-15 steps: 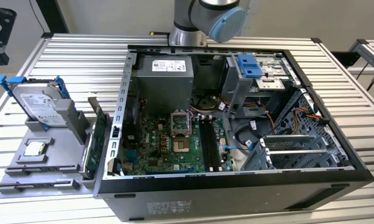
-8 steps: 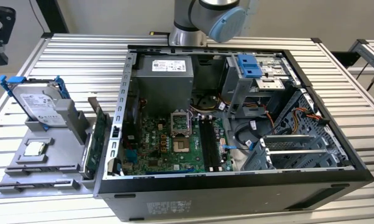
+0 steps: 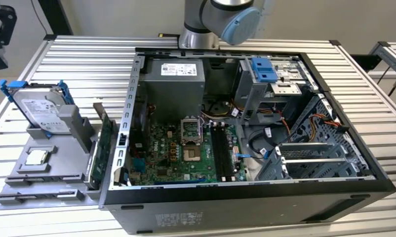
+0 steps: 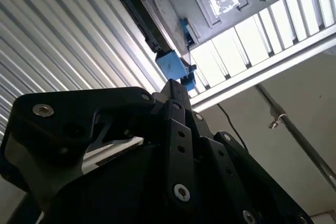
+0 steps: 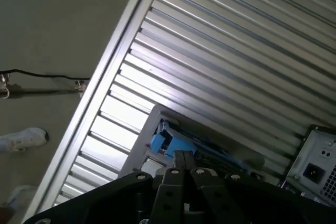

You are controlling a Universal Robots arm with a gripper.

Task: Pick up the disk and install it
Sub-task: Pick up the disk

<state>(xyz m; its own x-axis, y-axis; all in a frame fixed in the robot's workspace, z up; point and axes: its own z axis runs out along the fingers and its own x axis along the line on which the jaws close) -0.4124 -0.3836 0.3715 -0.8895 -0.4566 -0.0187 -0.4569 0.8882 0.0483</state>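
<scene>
Jaws: closed with nothing between them; the tips of the black linkage gripper meet in both wrist views.
Gripper position: raised at the exterior view's far left, well apart from the disk, with its tips directed toward the blue rail end.
Disk: flat silver-grey metal hard drive with a white label and blue plastic rails. It stands tilted in a slot of the grey plastic fixture tray, to the exterior view's left of the open black computer case.
Neighbour: small square silver processor chip, flat on the same tray, nearer than the disk.
Step in hand: approach for pickup, by judgement; the disk is untouched.
Doing it well: the jaws probably need to open wider than the drive's thickness before descending. They should match its tilt, close on the flat faces near the upper end, and lift along the slot line to avoid jamming or dragging the tray.
</scene>
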